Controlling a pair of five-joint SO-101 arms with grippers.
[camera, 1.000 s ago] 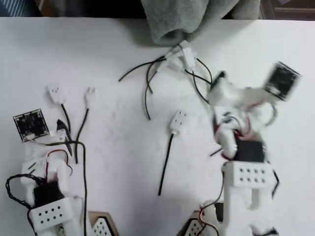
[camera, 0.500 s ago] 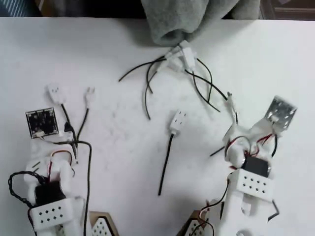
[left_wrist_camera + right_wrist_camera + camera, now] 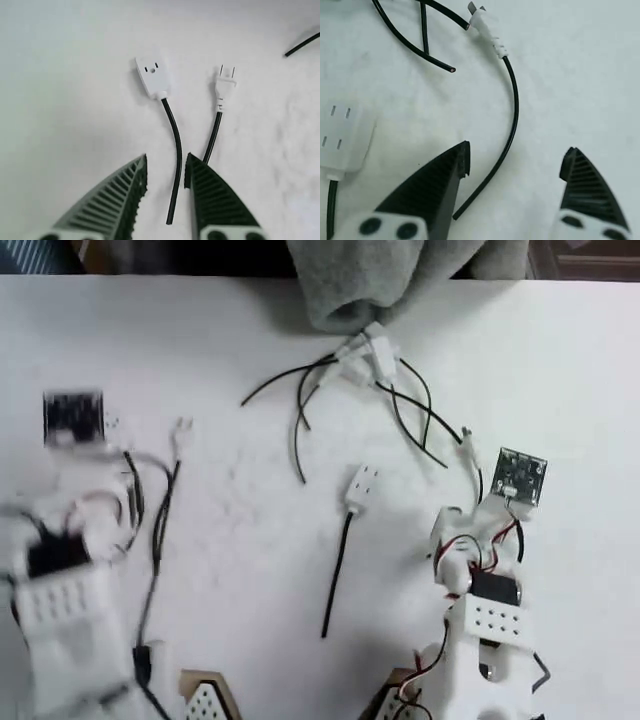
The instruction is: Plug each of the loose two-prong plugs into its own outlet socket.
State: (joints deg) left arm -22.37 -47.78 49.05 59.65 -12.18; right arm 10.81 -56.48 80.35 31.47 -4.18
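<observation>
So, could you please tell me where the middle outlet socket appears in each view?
High view: the middle outlet socket lies at the centre of the table, its cord trailing toward the arms.
Right wrist view: same socket, four slots, beside the open right gripper.
Left wrist view: the single-outlet socket there is another one.
Shared landmark: the loose plug with the curved cord.

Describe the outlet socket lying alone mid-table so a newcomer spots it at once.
On the white table, look to the centre. There lies a white socket block, its black cord running toward the near edge. Unlike the tangle by the grey cloth, it lies alone, showing two slot pairs.
</observation>
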